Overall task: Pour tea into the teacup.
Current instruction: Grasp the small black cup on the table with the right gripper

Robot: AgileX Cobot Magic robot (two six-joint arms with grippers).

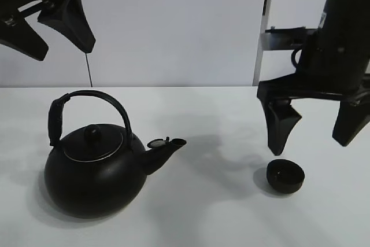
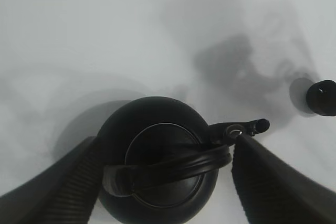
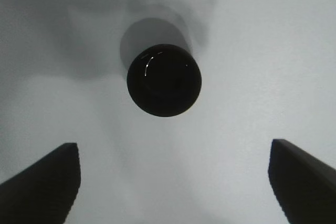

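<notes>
A big round black kettle (image 1: pixel 95 172) with an arched handle stands on the white table at the left, its spout pointing right. My left gripper (image 1: pixel 63 50) is open and empty, high above the kettle. In the left wrist view the kettle (image 2: pixel 157 171) lies between its open fingers (image 2: pixel 52 192). The small matte-black teacup (image 1: pixel 285 176) stands upright at the right, apart from the kettle. My right gripper (image 1: pixel 309 146) is open and empty, hovering above and slightly in front of the cup. The right wrist view shows the teacup (image 3: pixel 164 80) beyond the wide-open gripper (image 3: pixel 173 145). The cup also shows in the left wrist view (image 2: pixel 321 97).
The white table (image 1: pixel 208 212) carries only the kettle and cup. A white wall (image 1: pixel 173 27) stands behind it. A metal bracket (image 1: pixel 283 39) of the right arm's mount is at the back right.
</notes>
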